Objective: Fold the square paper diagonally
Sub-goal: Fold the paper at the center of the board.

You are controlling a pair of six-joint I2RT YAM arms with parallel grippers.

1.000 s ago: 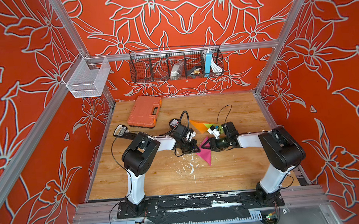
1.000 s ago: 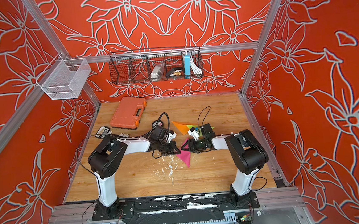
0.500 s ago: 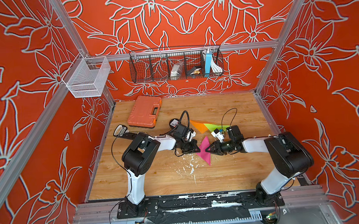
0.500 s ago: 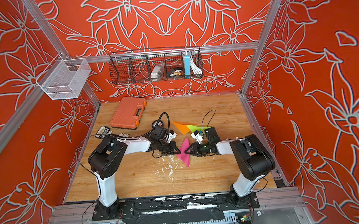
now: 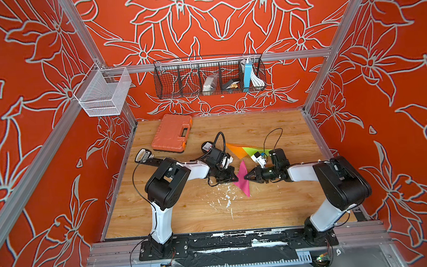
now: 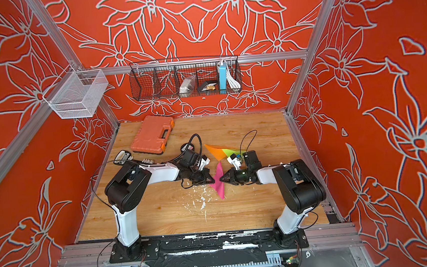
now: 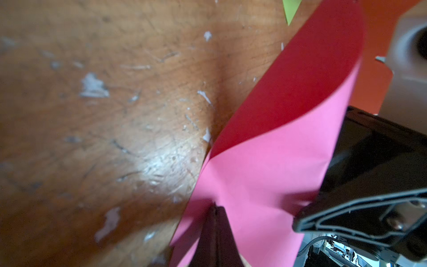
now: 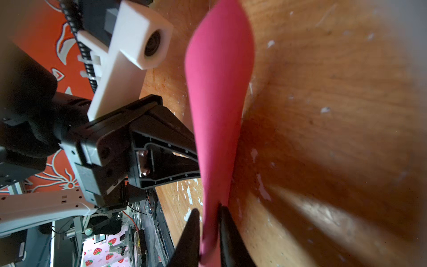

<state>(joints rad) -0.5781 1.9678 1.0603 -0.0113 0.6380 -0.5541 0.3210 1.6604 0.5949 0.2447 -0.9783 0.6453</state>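
Pink paper [image 5: 243, 180], one curled sheet on edge, is pinched by both the left gripper [image 5: 233, 177] and the right gripper [image 5: 246, 177].

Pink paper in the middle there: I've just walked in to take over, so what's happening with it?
The pink paper stands on edge over the wooden table between both arms, curved rather than creased flat. The left tool is shut on one side of it; the right tool has the opposite side between its jaws.
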